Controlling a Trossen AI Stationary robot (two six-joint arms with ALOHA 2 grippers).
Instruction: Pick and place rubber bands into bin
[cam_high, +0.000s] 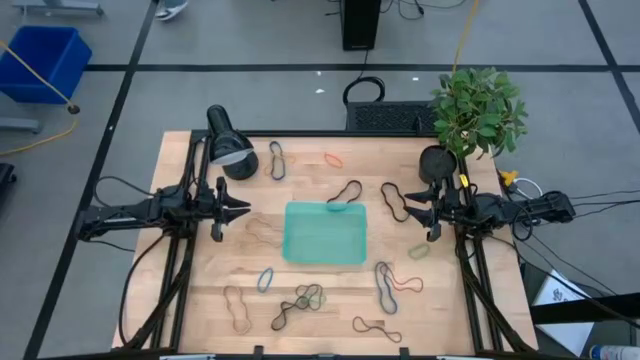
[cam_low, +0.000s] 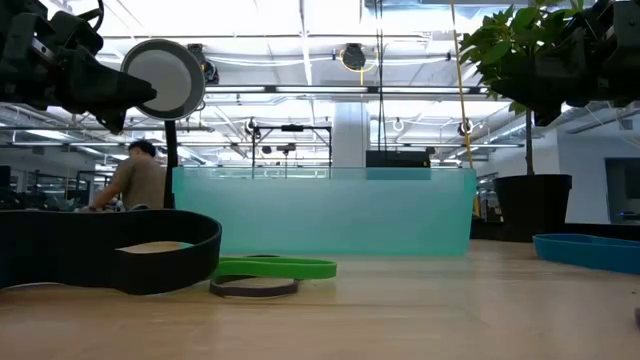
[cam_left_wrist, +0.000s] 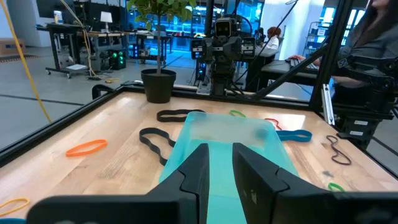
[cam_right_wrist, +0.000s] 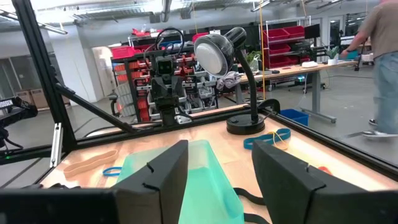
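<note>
- Bin (cam_high: 325, 232) sits mid-counter (cam_high: 200, 310), teal tray; looks empty, apart from a black band w/ one end draped over its 12 o'clock rim.
- Rubber bands (cam_high: 300, 298) lie scattered all round it: cluster at 6 o'clock, more at 7 and 5, black loops at 12–1 o'clock (cam_high: 396, 201), a dark one at 11 (cam_high: 277, 160), orange one near 12 (cam_high: 333, 159).
- Left end effector (cam_high: 236, 210) hovers off the bin's 9 o'clock side, above the counter, fingers apart w/ a narrow gap, holding nothing.
- Right end effector (cam_high: 416, 212) hovers at the bin's 3 o'clock side, fingers part open, also empty.
- Desk lamp (cam_high: 228, 148) at 10–11 o'clock, potted plant (cam_high: 476, 110) at 1–2 o'clock.
- Step, by judgement: start of a pick; nothing gripped, nearly all bands still outside the bin.
- Next move likely calls for: choose a near band, e.g. right arm to the black loop just beside it, drop low, pinch the thin floppy loop flat vs. the counter, lift, release over bin.
</note>
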